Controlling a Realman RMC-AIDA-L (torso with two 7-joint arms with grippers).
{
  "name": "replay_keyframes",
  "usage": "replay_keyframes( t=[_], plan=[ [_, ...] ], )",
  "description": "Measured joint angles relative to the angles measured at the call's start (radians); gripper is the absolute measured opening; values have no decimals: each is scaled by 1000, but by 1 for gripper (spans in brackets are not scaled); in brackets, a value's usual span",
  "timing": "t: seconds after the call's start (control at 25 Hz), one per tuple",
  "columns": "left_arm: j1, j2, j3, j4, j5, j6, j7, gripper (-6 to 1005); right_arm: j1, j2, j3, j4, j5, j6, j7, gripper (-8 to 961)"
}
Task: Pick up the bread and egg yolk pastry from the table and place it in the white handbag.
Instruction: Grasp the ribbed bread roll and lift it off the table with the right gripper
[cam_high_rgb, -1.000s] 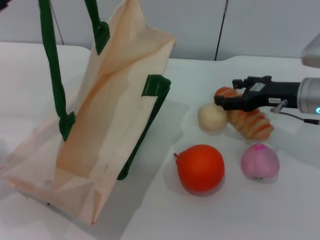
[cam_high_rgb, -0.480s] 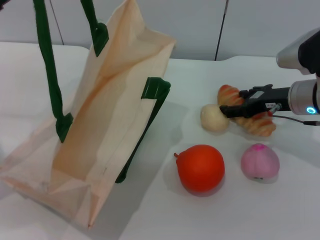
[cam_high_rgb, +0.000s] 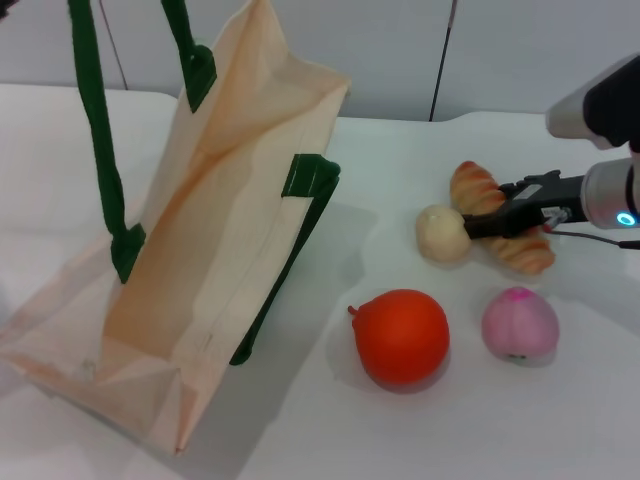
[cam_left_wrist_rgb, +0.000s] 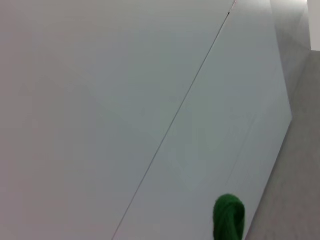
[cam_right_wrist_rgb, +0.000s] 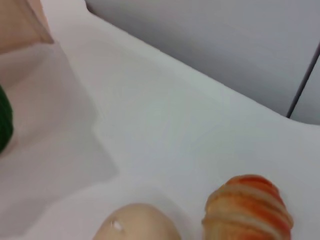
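Dragged toward the right tool (cam_high_rgb: 478, 226), around the bread (cam_high_rgb: 500, 228), with pastry (cam_high_rgb: 443, 234) nudged farther from the bag (cam_high_rgb: 215, 250).

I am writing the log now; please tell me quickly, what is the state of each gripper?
Left gripper: not in view; a green handle of the white handbag is held up.
Right gripper: around the bread, beside the egg yolk pastry; closure cannot be told.

Crowded right side, open strip down the middle

The white handbag (cam_high_rgb: 215, 250) blocks the counter's (cam_high_rgb: 400, 430) left half, mouth held open. Bare counter runs between it and the foods. Egg yolk pastry (cam_high_rgb: 443, 233) touches the bread (cam_high_rgb: 500, 218), which the right gripper (cam_high_rgb: 480, 220) crosses; orange fruit (cam_high_rgb: 401, 335) and pink ball (cam_high_rgb: 519, 324) crowd the front edge.
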Motion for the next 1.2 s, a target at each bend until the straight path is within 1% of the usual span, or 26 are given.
replay_keyframes(
  t=[0.08,0.2,0.28,0.4,0.56,0.76,0.88,0.96,1.04,1.08,1.12,1.2],
  plan=[
    [0,0,0,-1,0,0,0,115,0,5,0,-18,-55,2,48,792],
    [-3,2,0,-15,0,0,2,115,-10,21,4,-61,-142,9,124,787],
    [-4,5,0,-23,2,0,7,115,-35,36,16,-119,-192,4,153,783],
    [-4,6,0,-23,2,0,9,115,-75,48,36,-207,-263,-17,197,778],
    [-4,6,0,-23,2,1,9,115,-101,50,56,-266,-297,-55,223,770],
    [-7,6,0,-23,1,1,10,115,-103,49,78,-271,-318,-63,227,761],
    [-9,6,0,-23,1,1,10,115,-103,49,90,-269,-323,-64,229,679],
    [-11,6,0,-23,2,2,10,115,-105,49,119,-271,-328,-68,232,625],
    [-12,6,0,-24,4,4,10,115,-113,49,144,-285,-329,-73,232,594],
    [-13,6,1,-25,6,9,10,115,-140,51,157,-331,-319,-77,228,578],
    [-13,6,1,-25,6,9,10,116,-140,51,157,-331,-319,-77,228,568],
    [-13,6,1,-25,6,13,11,116,-185,53,161,-416,-292,-93,220,549]
  ],
)
